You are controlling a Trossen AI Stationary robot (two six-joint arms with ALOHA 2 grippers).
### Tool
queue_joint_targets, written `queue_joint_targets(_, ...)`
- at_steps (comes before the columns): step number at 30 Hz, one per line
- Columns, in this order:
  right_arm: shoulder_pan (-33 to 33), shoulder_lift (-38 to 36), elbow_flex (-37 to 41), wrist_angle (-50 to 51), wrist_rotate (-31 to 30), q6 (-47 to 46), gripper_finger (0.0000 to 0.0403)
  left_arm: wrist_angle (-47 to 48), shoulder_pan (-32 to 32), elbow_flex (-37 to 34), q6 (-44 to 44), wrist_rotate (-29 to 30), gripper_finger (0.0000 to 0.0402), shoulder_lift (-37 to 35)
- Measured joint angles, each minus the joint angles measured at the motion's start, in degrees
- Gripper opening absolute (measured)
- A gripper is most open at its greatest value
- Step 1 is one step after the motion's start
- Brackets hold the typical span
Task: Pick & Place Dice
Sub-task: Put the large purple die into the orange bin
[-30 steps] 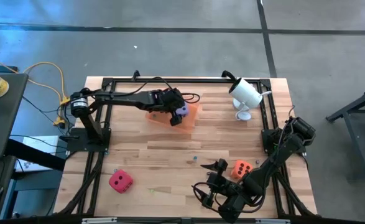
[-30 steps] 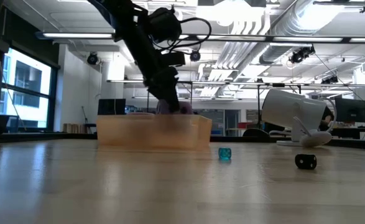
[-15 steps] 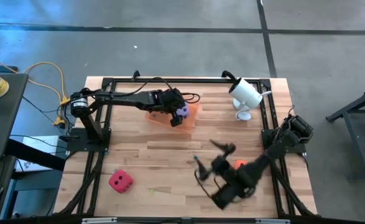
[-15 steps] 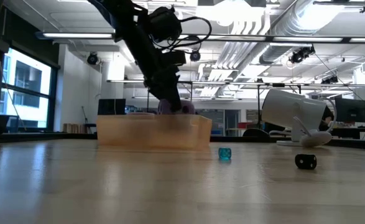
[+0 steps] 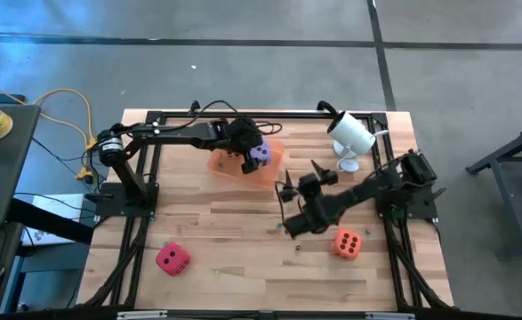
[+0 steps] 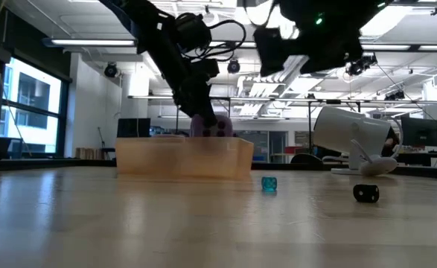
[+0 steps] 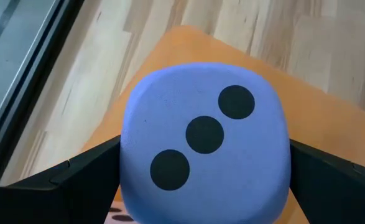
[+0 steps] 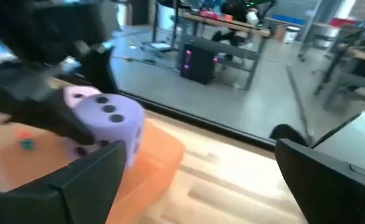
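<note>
The purple die (image 5: pixel 260 154) sits loosely between the open left gripper (image 5: pixel 252 155) fingers, three-pip face toward the wrist camera, resting in the translucent orange tray (image 5: pixel 274 165) near the middle of the bench's far edge; from the low view it shows above the tray's rim, the die squarely between the pads with tray directly beneath. A cube, so no long axis to worry about. Out from there, the right gripper (image 5: pixel 292 204) hovers mid-bench, fingers spread wide and holding nothing, pointed toward the tray. The orange die (image 5: pixel 347 244) lies on the wood toward the near right corner, just beside that arm and clearly its nearer pick. The red die (image 5: pixel 172 258) waits by the near left corner, well apart from both arms. A white lamp-like fixture (image 5: pixel 351 133) stands at the far right corner. A pink die sits in the orange tray, and there are no readable labels or writing anywhere.
</note>
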State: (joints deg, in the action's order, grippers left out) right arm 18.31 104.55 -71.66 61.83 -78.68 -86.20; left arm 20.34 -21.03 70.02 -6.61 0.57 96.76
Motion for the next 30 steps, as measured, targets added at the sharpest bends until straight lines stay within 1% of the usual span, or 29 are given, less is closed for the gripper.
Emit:
queue_joint_targets(2,-2.51,0.00,0.04,-4.98,2.34,6.85,0.0399,-0.98,-0.89,0.00,0.00,-2.35,0.0395,0.03)
queue_joint_targets(5,-5.78,0.00,0.28,-14.12,6.09,22.06,0.0399,-1.76,-1.84,0.00,-1.08,-4.77,0.0395,0.03)
queue_joint_targets(7,-7.10,0.00,1.17,-19.99,6.31,29.79,0.0399,-1.71,-2.21,0.00,-1.95,-4.80,0.0395,0.03)
queue_joint_targets(8,-7.54,0.00,1.56,-21.36,6.31,32.37,0.0399,-1.71,-2.32,0.00,-2.21,-4.82,0.0395,0.03)
queue_joint_targets(9,-7.95,0.00,1.79,-21.74,6.38,33.64,0.0399,-1.71,-2.45,0.00,-2.33,-4.84,0.0395,0.03)
queue_joint_targets(12,-9.64,-0.61,2.77,-22.13,6.67,32.74,0.0399,-1.71,-2.93,0.00,-2.61,-4.96,0.0395,0.05)
queue_joint_targets(14,-11.15,-0.72,3.39,-24.62,6.69,34.78,0.0399,-1.84,-3.23,0.00,-3.39,-5.49,0.0395,0.05)
queue_joint_targets(16,-12.45,-0.64,3.99,-28.79,7.77,40.36,0.0399,-2.50,-3.55,0.00,-3.91,-6.39,0.0395,0.05)
queue_joint_targets(20,-14.03,-0.66,4.89,-44.38,12.94,55.41,0.0399,-3.78,-4.09,0.00,-4.15,-8.01,0.0395,0.05)
queue_joint_targets(23,-15.09,-0.64,5.09,-53.71,14.63,64.72,0.0399,-3.91,-4.25,0.00,-4.47,-8.04,0.0395,0.07)
queue_joint_targets(26,-16.66,-0.66,5.07,-59.18,16.56,70.76,0.0399,-3.90,-4.27,0.00,-4.48,-8.01,0.0395,0.07)
queue_joint_targets(30,-20.29,-0.66,5.07,-60.45,23.90,72.33,0.0399,-3.90,-4.27,0.00,-4.53,-8.04,0.0395,0.07)
